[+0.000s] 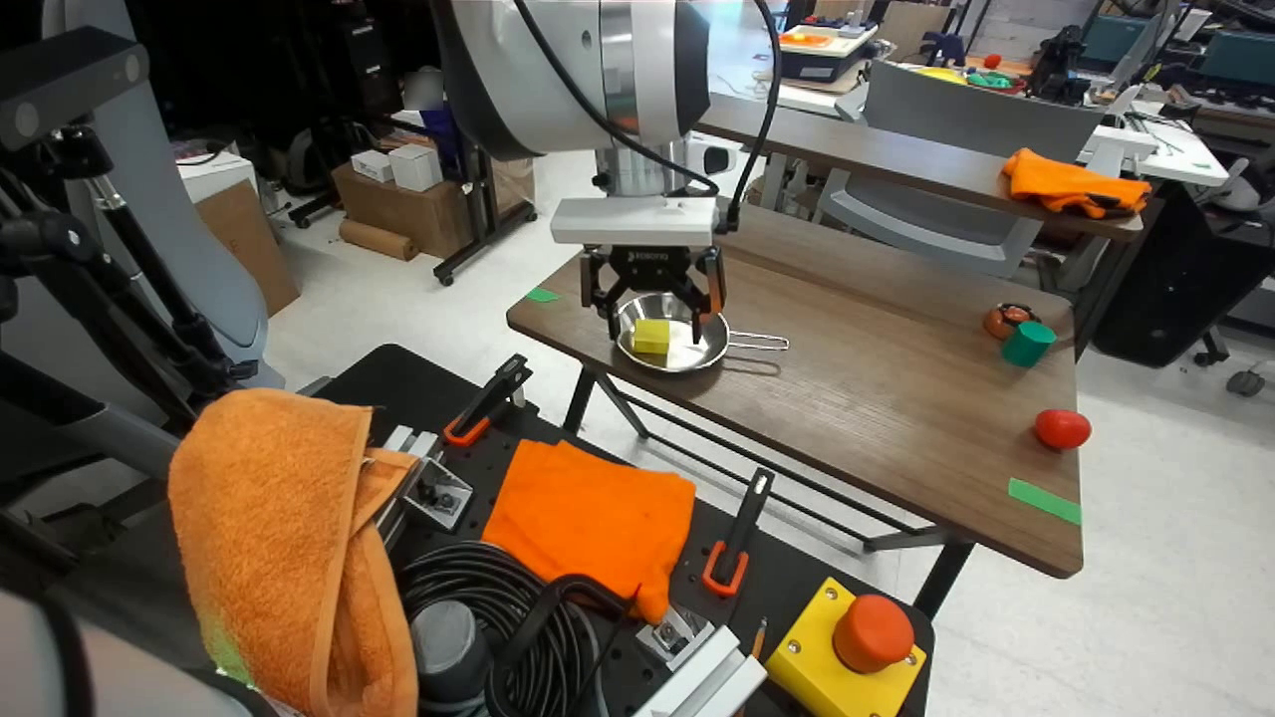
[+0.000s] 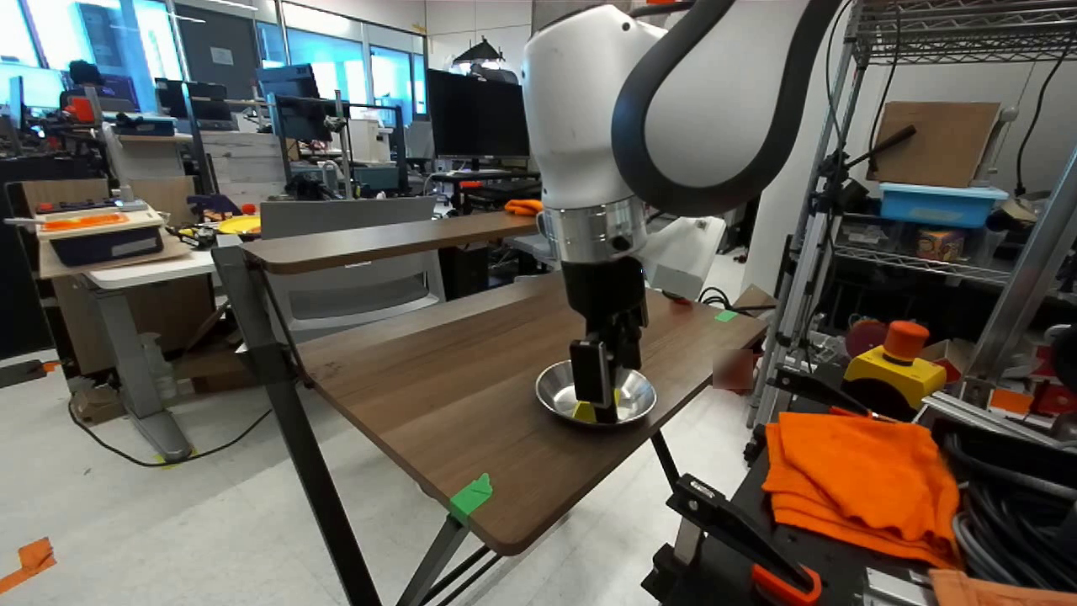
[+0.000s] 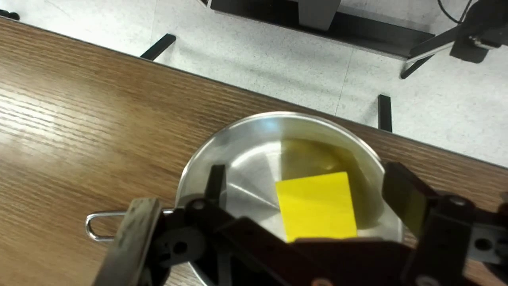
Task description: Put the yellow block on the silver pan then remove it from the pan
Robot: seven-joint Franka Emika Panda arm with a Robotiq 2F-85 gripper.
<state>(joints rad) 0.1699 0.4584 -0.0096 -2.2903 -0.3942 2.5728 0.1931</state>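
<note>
Left of the pan, in an exterior view: green tape at the end edge of the table. Forward-left of the pan: orange cloth on a black worktop, a strip of floor showing between worktop and table. Pan itself near the table's end, rim just inside the long edge; wrist view shows the same narrow margin of wood.

Block rests in the pan, off-centre, on the side away from the handle. Gripper points down over the pan, fingers wide apart, one each side of the block; gaps visible both sides, the larger toward the handle. Fingertip contact with the pan: cannot tell.

Handle runs right from the pan over wood, and a long stretch of tabletop follows. Well right of the pan: orange-and-black item, green cylinder, just beside it, second tape, red ball, the ball close to the far end edge.
</note>
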